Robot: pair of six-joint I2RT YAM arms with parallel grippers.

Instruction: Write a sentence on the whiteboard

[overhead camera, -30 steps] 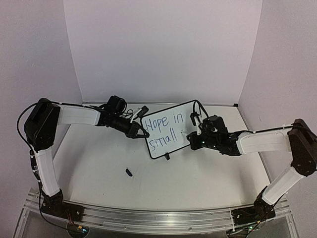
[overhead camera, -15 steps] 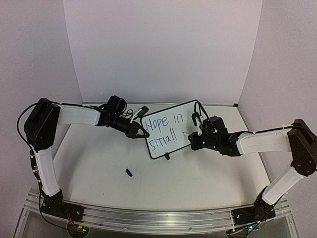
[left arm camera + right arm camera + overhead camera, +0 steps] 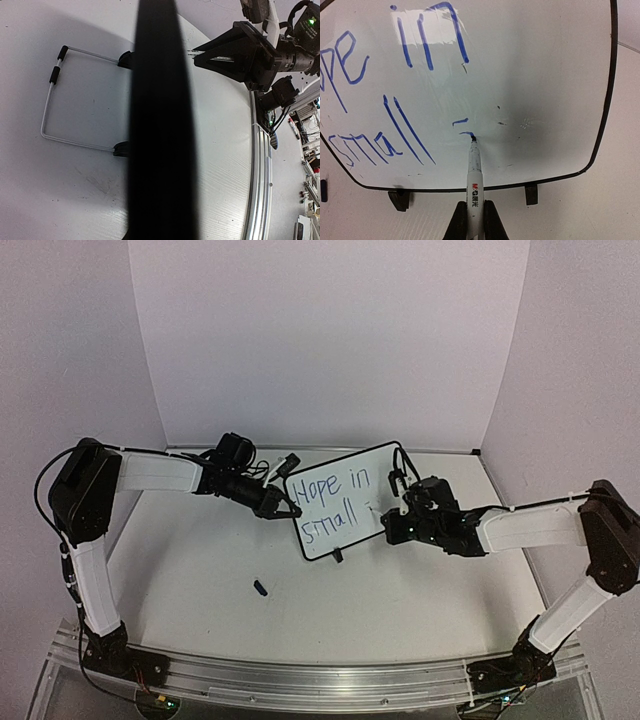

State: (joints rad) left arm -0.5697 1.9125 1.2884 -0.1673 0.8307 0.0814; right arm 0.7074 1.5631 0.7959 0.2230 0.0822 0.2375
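Note:
The whiteboard [image 3: 372,466] stands tilted at the table's middle, its black frame edge filling the left wrist view as a dark band [image 3: 160,125]. The sentence [image 3: 335,502] reads "Hope in" over "small" in blue. My left gripper [image 3: 288,510] is shut on the board's left edge. My right gripper [image 3: 390,527] [image 3: 474,212] is shut on a white marker [image 3: 474,172]. The marker's tip touches the board to the right of "small" [image 3: 380,142], beside two short fresh blue strokes [image 3: 461,121]. My left fingers are hidden behind the frame in the left wrist view.
A small dark marker cap [image 3: 260,588] lies on the table in front of the board. The board's wire stand [image 3: 50,100] rests behind it, with two black feet [image 3: 531,194] along its bottom edge. White walls enclose the back and sides.
Almost nothing: my right wrist has shifted very slightly at the board's lower right. The left arm, the whiteboard and the cap have stayed put.

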